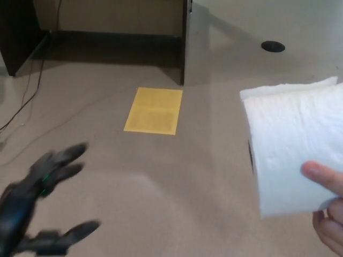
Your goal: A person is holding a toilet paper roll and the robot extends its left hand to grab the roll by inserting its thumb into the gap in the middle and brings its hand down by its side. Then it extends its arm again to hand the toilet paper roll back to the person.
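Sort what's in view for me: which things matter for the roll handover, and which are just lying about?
For the job:
toilet paper roll
person's hand holding the roll
left hand, open, apart from the roll

Lying about:
yellow sheet on the floor
black cables
black disc
dark furniture

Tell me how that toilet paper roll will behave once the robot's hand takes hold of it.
The toilet paper roll looks soft and quilted, so it will probably dent under a firm squeeze. A person's hand holds it by the fingertips, so it is likely light. The open left hand may find a loose outer sheet sliding.
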### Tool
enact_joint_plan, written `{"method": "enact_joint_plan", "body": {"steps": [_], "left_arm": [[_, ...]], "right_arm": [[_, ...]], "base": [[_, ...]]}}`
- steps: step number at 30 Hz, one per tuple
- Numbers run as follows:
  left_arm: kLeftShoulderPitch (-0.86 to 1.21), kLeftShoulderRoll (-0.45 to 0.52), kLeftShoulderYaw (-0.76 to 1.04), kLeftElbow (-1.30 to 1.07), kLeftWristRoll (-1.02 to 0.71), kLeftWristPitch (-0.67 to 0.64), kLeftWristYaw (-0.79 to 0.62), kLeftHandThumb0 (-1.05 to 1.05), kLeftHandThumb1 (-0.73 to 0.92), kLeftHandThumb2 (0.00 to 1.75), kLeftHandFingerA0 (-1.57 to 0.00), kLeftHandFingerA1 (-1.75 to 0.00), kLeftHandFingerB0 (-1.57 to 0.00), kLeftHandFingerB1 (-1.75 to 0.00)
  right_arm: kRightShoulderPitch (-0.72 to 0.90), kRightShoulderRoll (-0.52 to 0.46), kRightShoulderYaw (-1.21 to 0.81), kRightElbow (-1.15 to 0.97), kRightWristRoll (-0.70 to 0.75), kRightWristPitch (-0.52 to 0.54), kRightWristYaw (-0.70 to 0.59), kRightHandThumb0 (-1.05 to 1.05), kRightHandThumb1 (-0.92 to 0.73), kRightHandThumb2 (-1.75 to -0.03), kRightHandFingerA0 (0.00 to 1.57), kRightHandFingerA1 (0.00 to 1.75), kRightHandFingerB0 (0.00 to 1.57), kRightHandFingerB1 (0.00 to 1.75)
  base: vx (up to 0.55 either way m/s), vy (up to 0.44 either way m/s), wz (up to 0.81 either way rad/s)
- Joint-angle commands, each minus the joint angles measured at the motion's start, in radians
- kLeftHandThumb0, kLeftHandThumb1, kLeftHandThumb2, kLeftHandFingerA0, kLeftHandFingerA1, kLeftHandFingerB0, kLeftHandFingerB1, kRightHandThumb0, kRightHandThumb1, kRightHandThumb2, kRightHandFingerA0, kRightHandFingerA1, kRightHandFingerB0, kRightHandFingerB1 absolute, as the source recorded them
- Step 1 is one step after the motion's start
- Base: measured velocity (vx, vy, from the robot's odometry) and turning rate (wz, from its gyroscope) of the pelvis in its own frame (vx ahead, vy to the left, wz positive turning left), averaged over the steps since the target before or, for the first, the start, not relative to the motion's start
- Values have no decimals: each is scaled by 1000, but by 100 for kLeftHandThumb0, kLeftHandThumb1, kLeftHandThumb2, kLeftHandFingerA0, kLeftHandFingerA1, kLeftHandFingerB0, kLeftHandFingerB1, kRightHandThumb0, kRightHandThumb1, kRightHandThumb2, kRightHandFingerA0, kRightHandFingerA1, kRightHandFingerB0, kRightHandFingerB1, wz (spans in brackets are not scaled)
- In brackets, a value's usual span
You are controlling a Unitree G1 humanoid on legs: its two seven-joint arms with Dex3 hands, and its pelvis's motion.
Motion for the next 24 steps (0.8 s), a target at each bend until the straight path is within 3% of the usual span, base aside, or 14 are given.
{"method": "enact_joint_plan", "body": {"steps": [1,2,3,5,12,15,16,17,18,19,22,23,24], "left_arm": [[-127,-29,-89,-117,32,242,-12,-40,42,62,-27,-41,-21,-35],[-152,-44,-112,-134,42,272,-7,-42,41,63,-30,-41,-21,-35],[-177,-60,-130,-138,51,289,-1,-43,41,63,-29,-42,-22,-35],[-198,-71,-145,-145,67,311,7,-46,40,64,-30,-42,-22,-36],[-387,-89,-184,-70,117,307,6,-45,41,64,-29,-42,-23,-36],[-386,-97,-199,-116,122,373,7,-45,40,63,-29,-42,-22,-36],[-389,-99,-201,-117,126,378,7,-46,40,64,-29,-43,-21,-36],[-400,-97,-199,-108,130,376,7,-46,40,64,-29,-43,-21,-36],[-405,-101,-200,-105,128,383,5,-45,40,63,-28,-42,-22,-36],[-403,-103,-203,-106,128,385,3,-45,41,64,-27,-42,-21,-35],[-404,-110,-216,-110,139,369,3,-43,40,63,-28,-42,-21,-36],[-411,-114,-219,-102,143,348,4,-43,40,63,-30,-42,-21,-36],[-424,-121,-225,-95,147,338,6,-46,40,64,-27,-41,-20,-36]], "right_arm": [[-13,-2,-10,3,13,2,3,-49,-67,-61,69,57,46,39],[-9,-1,-10,7,13,6,9,-48,-68,-61,70,56,46,39],[-9,-1,-8,9,12,13,12,-53,-56,-89,63,65,40,52],[-6,-2,-8,7,12,11,9,-53,-55,-89,63,65,40,53],[-46,-8,-4,17,3,20,4,-50,-54,-88,62,66,41,54],[-25,-12,-13,20,15,10,19,-51,-54,-88,62,67,41,54],[-25,-13,-13,21,15,10,21,-47,-67,-60,70,58,47,40],[-34,-11,-14,23,15,13,20,-47,-67,-60,70,58,47,40],[-33,-10,-17,24,18,16,23,-51,-54,-88,64,66,43,54],[-28,-9,-17,24,18,16,22,-47,-67,-61,70,57,48,40],[-15,-5,-17,25,16,15,21,-47,-68,-61,69,56,48,40],[-13,-4,-16,26,14,15,20,-51,-55,-88,63,65,42,54],[-10,-3,-13,27,10,13,16,-52,-55,-88,63,66,42,54]], "base": [[0,0,0],[0,0,0],[0,0,0],[0,0,0],[0,0,0],[0,0,0],[0,0,0],[0,0,0],[0,0,0],[0,0,0],[0,0,0],[0,0,0],[0,0,0]]}}
